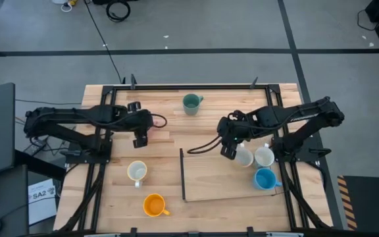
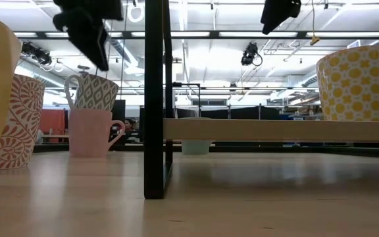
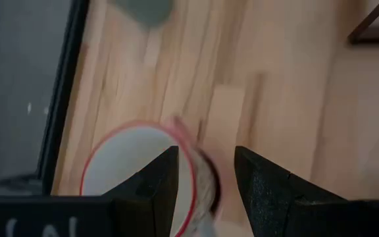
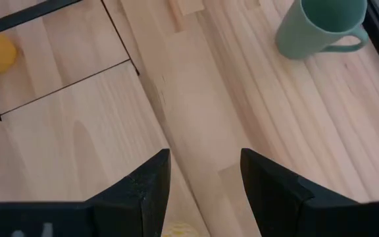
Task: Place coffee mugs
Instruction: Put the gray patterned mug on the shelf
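Wooden plank surface, pale butcher-block grain, with a black thin-frame rack holding a low shelf board on the right half. Round ceramic mugs: green mug at the far edge, handle toward the right; cream mug and orange mug near left; two white mugs and a blue mug on the shelf. Left pincer released, fingers above and to the side of a red-rimmed mug. Right pincer released beside the white mugs.
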`<state>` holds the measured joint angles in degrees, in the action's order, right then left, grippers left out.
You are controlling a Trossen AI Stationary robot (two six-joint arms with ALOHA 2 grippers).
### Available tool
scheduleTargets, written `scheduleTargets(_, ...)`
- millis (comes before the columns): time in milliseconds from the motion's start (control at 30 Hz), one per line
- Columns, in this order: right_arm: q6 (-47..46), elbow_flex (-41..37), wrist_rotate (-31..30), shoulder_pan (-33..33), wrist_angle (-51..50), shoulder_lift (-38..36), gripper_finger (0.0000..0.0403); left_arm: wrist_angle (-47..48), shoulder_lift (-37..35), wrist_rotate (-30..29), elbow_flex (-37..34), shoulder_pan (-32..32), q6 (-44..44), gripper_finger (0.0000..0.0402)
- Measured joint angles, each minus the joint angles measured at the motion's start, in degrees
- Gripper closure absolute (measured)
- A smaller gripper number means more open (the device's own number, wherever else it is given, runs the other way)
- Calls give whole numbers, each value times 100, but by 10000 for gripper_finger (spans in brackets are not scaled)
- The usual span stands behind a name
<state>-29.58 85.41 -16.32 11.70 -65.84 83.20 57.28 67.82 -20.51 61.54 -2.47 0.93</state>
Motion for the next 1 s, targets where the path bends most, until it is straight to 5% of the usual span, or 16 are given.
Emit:
scheduleTargets(533,280,-2,141,-109,113,7,213,555,507,290,3,-462,-7,250)
scheduleTargets(1000,280,-2,141,-109,143,7,213,716,504,312,-1,-460,-139,351)
